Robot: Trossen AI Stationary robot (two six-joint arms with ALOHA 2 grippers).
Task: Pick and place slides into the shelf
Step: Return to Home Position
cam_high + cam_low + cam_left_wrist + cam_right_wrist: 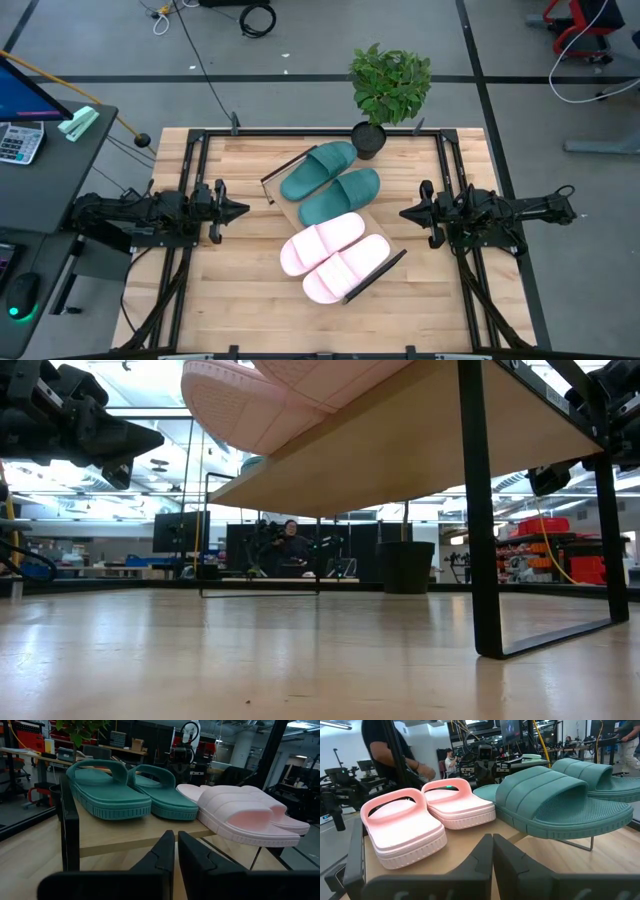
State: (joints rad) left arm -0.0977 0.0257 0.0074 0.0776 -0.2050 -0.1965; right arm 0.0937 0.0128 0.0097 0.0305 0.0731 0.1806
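1. All four slides sit on the shelf (pixel 378 272), which lies diagonally mid-tabletop (pixel 230 300). The teal slides (pixel 330 183) are at the end by the potted plant (pixel 388 85), the pink slides (pixel 332 256) at the opposite end.
2. The left pincer (pixel 238 210) hangs over the left side of the tabletop, the right pincer (pixel 408 212) over the right side. Both are well apart from the shelf, fingers together, nothing held.
3. Judgement: placing looks done; the arms are already parked.
4. Risk: slides overhang the board's long edges — the low and wrist views show soles sticking out past the wood. Foam is probably light, so a knock on the shelf could tip one off.
5. Risk: both pincers point at the shelf at roughly slide height. Any forward drift could clip a black end bar and skew the board.
6. Risk: the plant's pot stands just beside the teal end — a shoved shelf could push it over.
7. Writing: no brand, label or text is readable on the slides or the shelf.
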